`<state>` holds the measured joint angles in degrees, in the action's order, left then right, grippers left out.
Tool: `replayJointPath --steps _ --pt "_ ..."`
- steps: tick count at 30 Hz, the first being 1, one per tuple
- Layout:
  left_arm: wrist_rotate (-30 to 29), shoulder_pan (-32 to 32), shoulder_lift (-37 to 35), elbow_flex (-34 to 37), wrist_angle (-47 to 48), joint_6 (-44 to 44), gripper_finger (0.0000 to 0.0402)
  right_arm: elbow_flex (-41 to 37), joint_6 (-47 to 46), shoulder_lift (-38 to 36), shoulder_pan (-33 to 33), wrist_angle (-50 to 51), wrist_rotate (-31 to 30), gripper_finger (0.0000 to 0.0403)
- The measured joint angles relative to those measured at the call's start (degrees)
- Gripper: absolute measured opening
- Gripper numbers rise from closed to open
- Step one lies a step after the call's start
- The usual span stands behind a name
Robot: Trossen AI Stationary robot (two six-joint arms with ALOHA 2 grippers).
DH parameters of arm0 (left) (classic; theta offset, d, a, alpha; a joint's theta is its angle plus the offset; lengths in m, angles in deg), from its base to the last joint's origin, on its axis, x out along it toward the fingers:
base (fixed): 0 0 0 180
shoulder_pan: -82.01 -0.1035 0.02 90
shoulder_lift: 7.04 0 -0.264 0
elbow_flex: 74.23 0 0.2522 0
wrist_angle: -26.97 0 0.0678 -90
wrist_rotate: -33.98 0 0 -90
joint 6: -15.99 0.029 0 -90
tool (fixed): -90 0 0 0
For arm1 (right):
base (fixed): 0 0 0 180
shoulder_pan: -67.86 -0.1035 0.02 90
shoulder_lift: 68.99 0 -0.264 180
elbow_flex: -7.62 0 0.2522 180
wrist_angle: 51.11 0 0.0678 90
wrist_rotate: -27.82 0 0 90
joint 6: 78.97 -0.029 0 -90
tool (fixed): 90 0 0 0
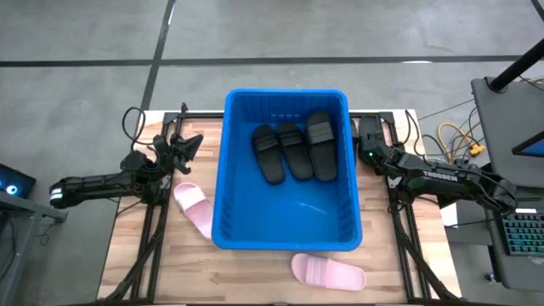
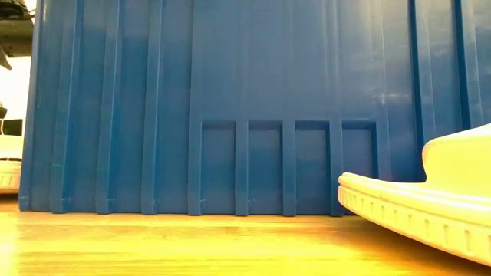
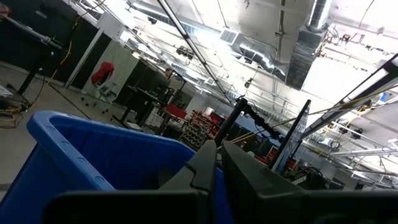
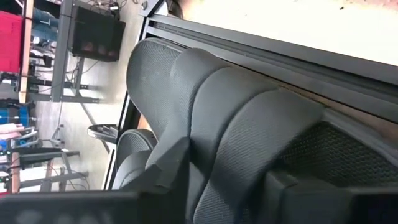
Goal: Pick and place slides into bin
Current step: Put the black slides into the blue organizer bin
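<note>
The blue bin [image 1: 287, 93] stands mid-table, and three black slides [image 1: 293, 150] lie side by side on its floor. One pink slide [image 1: 194, 208] lies on the table against the bin's left wall. Another pink slide [image 1: 328, 272] lies before the bin's near wall. A further black slide [image 4: 205, 106] lies at the table's far right, beside the bin, and my right gripper [image 1: 368, 146] is closing on it. My left gripper [image 1: 187, 144] hovers shut and empty left of the bin's far corner. My right gripper has the black slide's ribbed strap [image 4: 230, 149] between its two fingers, one finger [image 4: 166, 167] on each side of it. It comes slanting down from the table's right side. The slide is by the table's far rail; whether it is lifted does not show.
The table's black frame rail [image 4: 261, 46] runs just beyond the slide at my right gripper. Cables and a desk with a keyboard [image 1: 523, 234] stand past the right edge. Bare wood [image 1: 170, 272] lies at the near left. The low view is filled by the bin's near wall [image 2: 230, 100].
</note>
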<state>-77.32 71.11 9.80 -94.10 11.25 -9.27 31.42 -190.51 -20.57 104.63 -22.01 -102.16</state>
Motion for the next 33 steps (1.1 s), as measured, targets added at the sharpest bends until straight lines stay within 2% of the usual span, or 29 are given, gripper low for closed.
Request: replayJointPath --steps 5,7,16,23,33 --pt "-0.01 -0.01 0.00 0.00 0.00 0.00 0.0011 0.00 3.12 -0.04 0.00 -0.27 -0.18 0.0030" --pt "0.00 0.00 0.00 0.00 0.00 0.00 0.0011 0.00 5.09 -0.45 0.00 -1.19 -0.19 0.0016" --pt "0.00 -0.02 -0.07 0.00 -0.02 0.00 0.0011 2.17 12.07 -5.12 -0.02 -3.83 -0.53 0.0012" --pt "0.00 0.00 -0.01 0.00 -0.01 0.00 0.0011 9.80 16.61 -8.92 -0.01 3.12 -0.51 0.0012" --pt "-0.01 -0.02 0.00 0.00 0.00 0.07 0.0011 23.11 40.67 -11.65 -0.02 5.88 -0.63 0.0012"
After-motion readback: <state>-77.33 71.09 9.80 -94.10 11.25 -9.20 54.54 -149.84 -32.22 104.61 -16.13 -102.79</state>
